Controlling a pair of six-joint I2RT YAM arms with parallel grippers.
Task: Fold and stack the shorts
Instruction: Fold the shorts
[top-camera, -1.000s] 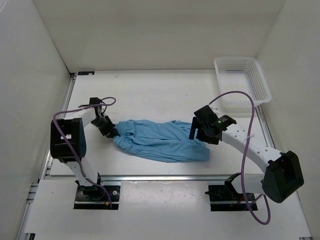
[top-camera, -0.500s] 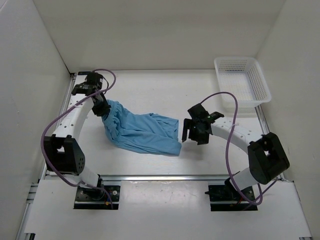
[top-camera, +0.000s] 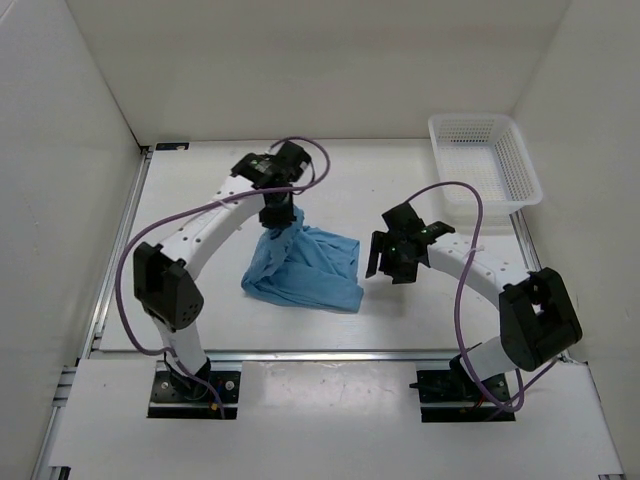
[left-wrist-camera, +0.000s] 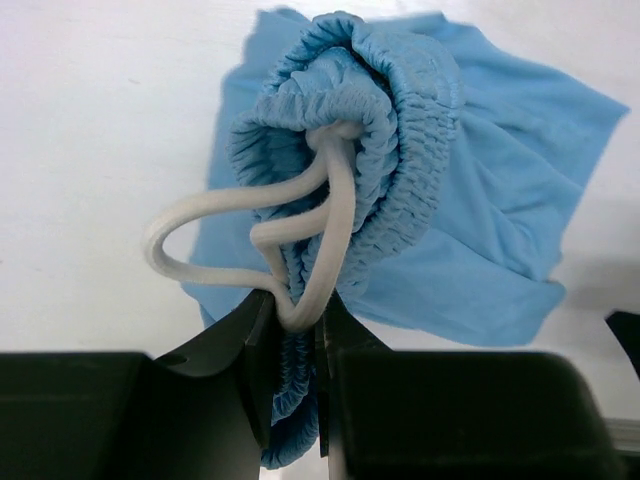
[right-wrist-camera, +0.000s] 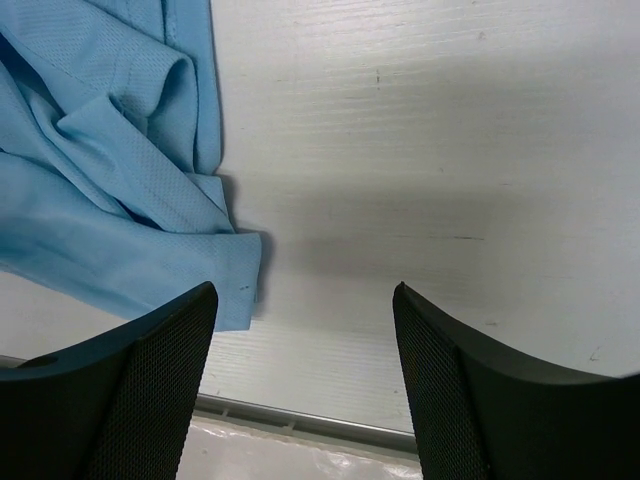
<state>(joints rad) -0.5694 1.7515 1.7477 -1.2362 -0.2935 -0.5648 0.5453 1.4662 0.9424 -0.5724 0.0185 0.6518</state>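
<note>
Left wrist view has our left end effector (left-wrist-camera: 295, 318) clamped on the gathered elastic waistband (left-wrist-camera: 400, 130) and white drawstring (left-wrist-camera: 335, 200) of the sky-blue shorts (left-wrist-camera: 500, 230). It holds that end raised so, we judge, the thin fabric can fold over itself mid-table (top-camera: 350, 180). Our right end effector (right-wrist-camera: 303, 292) hangs wide apart and empty just beside a soft, wrinkled leg hem (right-wrist-camera: 235, 275).

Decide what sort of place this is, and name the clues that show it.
Likely a robot lab test cell: white walls box in a table, two arms stand bolted at its near edge, and shorts and a basket are the props.
</note>
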